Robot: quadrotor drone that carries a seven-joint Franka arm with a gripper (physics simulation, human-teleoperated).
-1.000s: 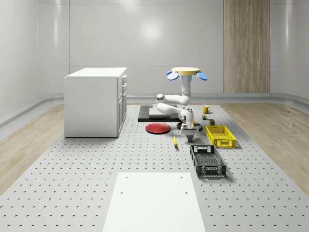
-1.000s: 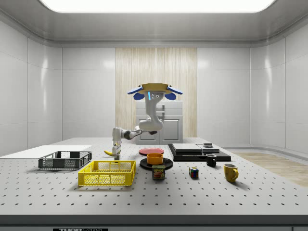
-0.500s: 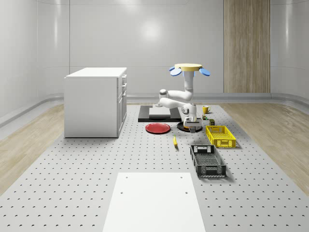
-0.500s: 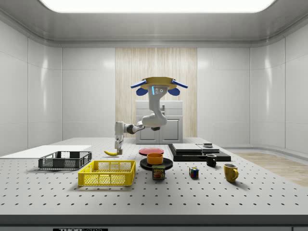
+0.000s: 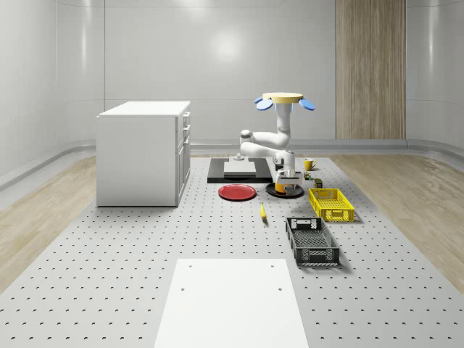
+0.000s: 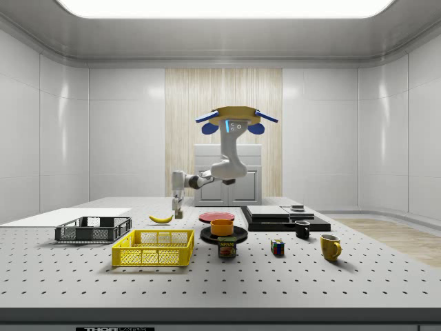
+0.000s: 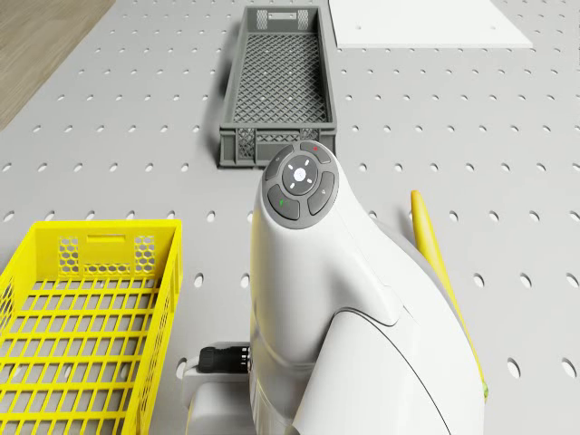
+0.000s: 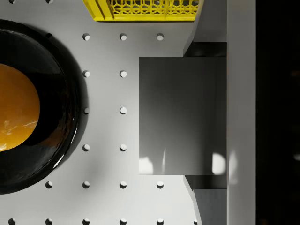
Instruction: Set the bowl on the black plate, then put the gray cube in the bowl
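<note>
Bowl: the round orange bowl (image 6: 222, 226) already sits on the glossy black plate (image 8: 61, 154), on the perforated grey bench (image 5: 130, 254).
Cube: the plain gray cube (image 8: 183, 122) is clamped in the jaws (image 6: 178, 213), carried above the bench just beside the plate.
Change: the arm has lifted and swung from beside the yellow banana (image 6: 161, 218) toward the bowl.
Drone: hovers above the bench (image 6: 236, 118).
Meaning: only the move over the bowl and the drop remain.
</note>
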